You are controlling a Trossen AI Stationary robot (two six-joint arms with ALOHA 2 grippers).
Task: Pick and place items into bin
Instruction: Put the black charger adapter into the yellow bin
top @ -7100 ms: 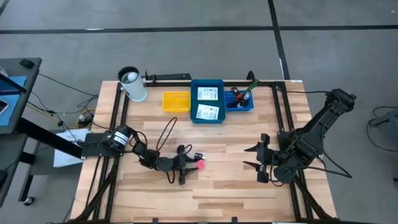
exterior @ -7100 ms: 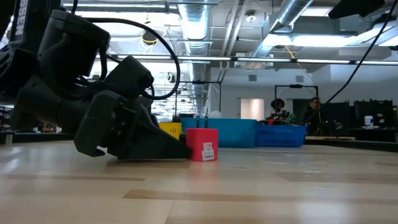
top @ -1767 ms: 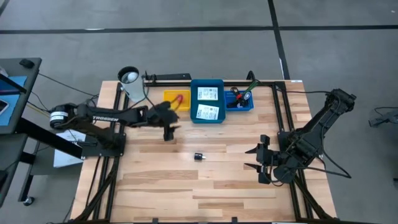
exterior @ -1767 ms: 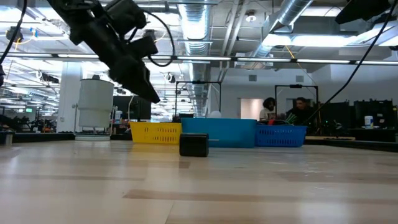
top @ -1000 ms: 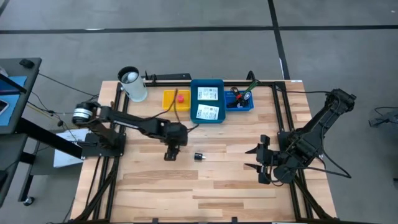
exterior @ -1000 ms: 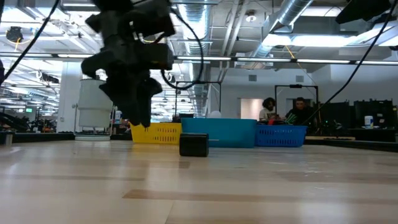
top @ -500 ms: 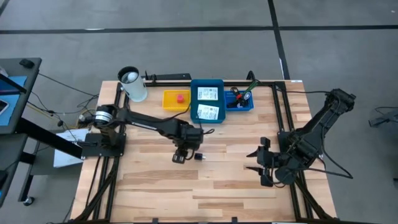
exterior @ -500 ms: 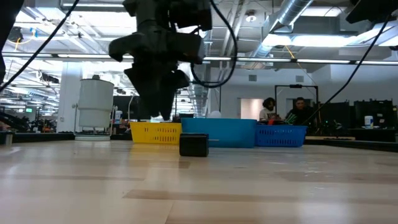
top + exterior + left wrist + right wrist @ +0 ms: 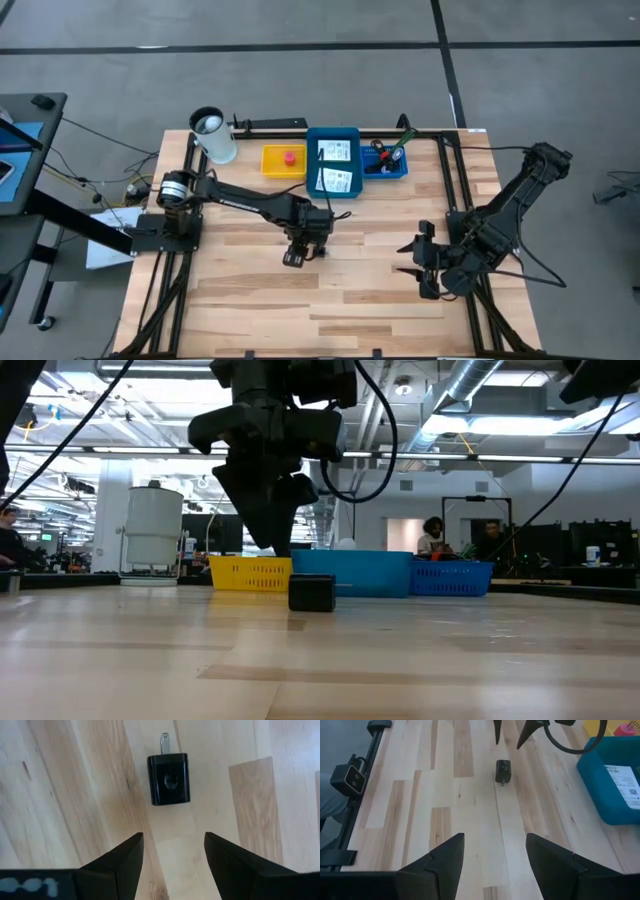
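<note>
Black plug piece (image 9: pixel 168 779) lies flat on bare wood table (image 9: pixel 370 300) near mid-table, alone, well apart from the bins along the far edge. It is a small charger-like block with two metal prongs at one end.

Left gripper (image 9: pixel 172 852) hangs over it, fingers spread, nothing between them; the block sits just ahead of the fingertips, not yet between them. In the low view the gripper is clear above the table, a little to the left of the block (image 9: pixel 312 593).

Right gripper (image 9: pixel 495 855) waits at the right side of the table, fingers apart and empty.

Step in hand, as I judge it: approach for the pick. To do it well:
- carry the gripper forward until the block is centred between the fingers, then descend;
- close across the two smooth flat sides, not over the prong end;
- go low enough to catch the body, since the block is short and lies flat.

Orientation: long axis runs body-to-prongs, roughly in line with the left gripper's forward direction, so the fingers already straddle the narrow width. Prongs point away from the left gripper; from the right wrist view they point toward the right arm.

Yellow bin (image 9: pixel 283 161) already holds a pink cube (image 9: pixel 289 157); blue bin (image 9: pixel 312 160) holds two printed cards.
</note>
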